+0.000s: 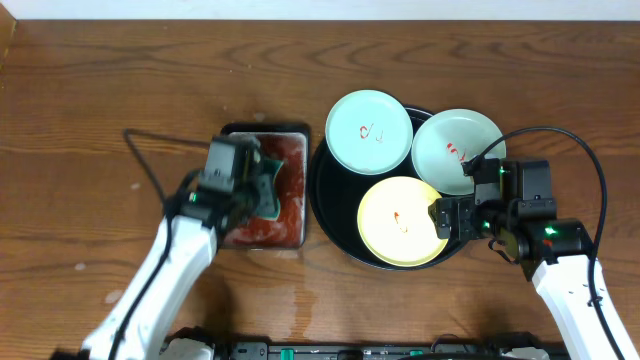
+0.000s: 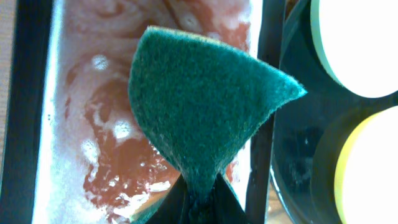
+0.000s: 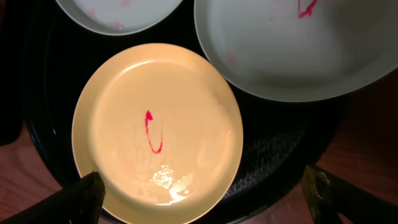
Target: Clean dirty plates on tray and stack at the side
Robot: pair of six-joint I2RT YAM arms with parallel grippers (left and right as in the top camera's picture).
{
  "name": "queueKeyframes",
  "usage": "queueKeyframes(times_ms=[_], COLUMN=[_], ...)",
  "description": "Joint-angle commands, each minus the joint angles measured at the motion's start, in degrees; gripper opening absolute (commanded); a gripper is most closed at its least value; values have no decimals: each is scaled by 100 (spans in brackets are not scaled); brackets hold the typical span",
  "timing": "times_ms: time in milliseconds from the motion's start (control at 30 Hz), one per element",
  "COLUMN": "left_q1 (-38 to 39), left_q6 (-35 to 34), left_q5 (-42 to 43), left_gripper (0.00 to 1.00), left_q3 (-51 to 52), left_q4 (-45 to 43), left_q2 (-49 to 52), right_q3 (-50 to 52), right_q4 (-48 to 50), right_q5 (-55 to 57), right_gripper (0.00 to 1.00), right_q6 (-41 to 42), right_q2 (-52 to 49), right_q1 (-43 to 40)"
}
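Observation:
The round black tray [image 1: 325, 205] holds three plates with red smears: a pale blue one [image 1: 368, 130] at the back left, a second pale one [image 1: 458, 150] at the back right, and a yellow one [image 1: 400, 222] in front. My left gripper [image 1: 258, 185] is shut on a green sponge [image 2: 199, 106] and holds it above the pan of reddish liquid [image 2: 93, 155]. My right gripper [image 1: 447, 216] is open and empty. Its fingers [image 3: 205, 202] straddle the right edge of the yellow plate [image 3: 155, 130], just above it. The pale plates [image 3: 292, 50] [image 3: 118, 15] lie beyond.
The rectangular black pan [image 1: 262, 131] stands right beside the tray's left rim on the brown wooden table [image 1: 120, 80]. A black cable [image 1: 145, 165] runs left of the left arm. The tray's rim [image 2: 292, 155] shows right of the sponge.

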State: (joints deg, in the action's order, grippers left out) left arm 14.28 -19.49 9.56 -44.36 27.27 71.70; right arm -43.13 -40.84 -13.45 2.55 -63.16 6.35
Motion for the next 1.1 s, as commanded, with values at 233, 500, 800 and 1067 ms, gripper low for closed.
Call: queueKeyframes(times_ms=[233,500,800,1067], left_q1=[-24,-37,-629,-1241], left_q6=[-1818,-1692,-544,-151], left_q5=[-767,-551,1008,2192], left_gripper=[7,7,7,7], left_q3=[758,772,772,772], left_q4=[-1147,-1895,-2317,-2306], left_q2=[-1010,-581,-476,-476], right_q3=[-98,-98,-98,-98], right_q4=[7,4,31,245], right_q5=[-9,-9,-7,-11], right_gripper=[99,99,99,99], right_q6=[39,39,39,63], right_q2=[-13,-13,-13,-144], right_q1=[46,46,46,46])
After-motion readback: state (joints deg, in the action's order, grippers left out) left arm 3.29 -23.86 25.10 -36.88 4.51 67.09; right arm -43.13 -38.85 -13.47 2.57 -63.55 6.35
